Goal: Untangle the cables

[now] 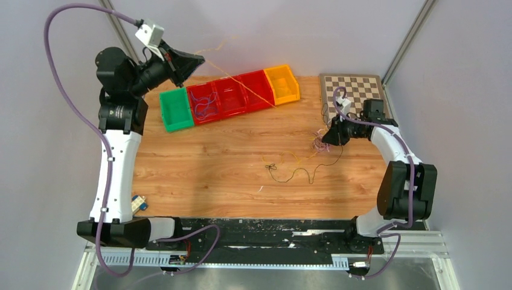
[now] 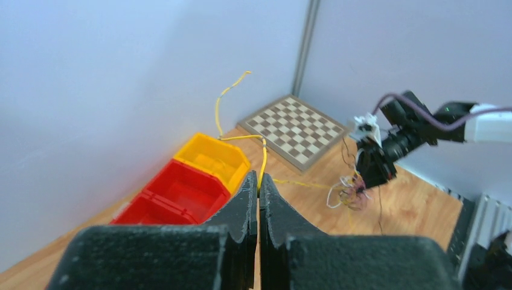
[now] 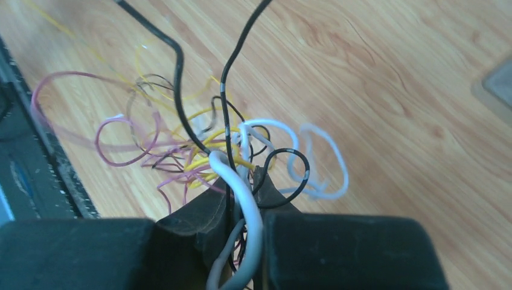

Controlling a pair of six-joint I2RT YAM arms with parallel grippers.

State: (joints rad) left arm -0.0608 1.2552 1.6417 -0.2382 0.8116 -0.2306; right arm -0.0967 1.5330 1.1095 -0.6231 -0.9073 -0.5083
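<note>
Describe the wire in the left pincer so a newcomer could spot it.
Find the row of coloured bins at the back. A thin yellow wire crosses above them, from the raised left pincer down to the tangle in the right pincer. It alone is stretched in the air.

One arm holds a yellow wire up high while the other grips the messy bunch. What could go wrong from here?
1. The yellow cable runs taut from the left gripper to the tangle; more pull might tighten the knot or slip it from the shut jaws.
2. The right gripper clamps much of that tangle at once, so the yellow one may be pinned too.
3. The line passes over the red bins and could snag a rim.
</note>
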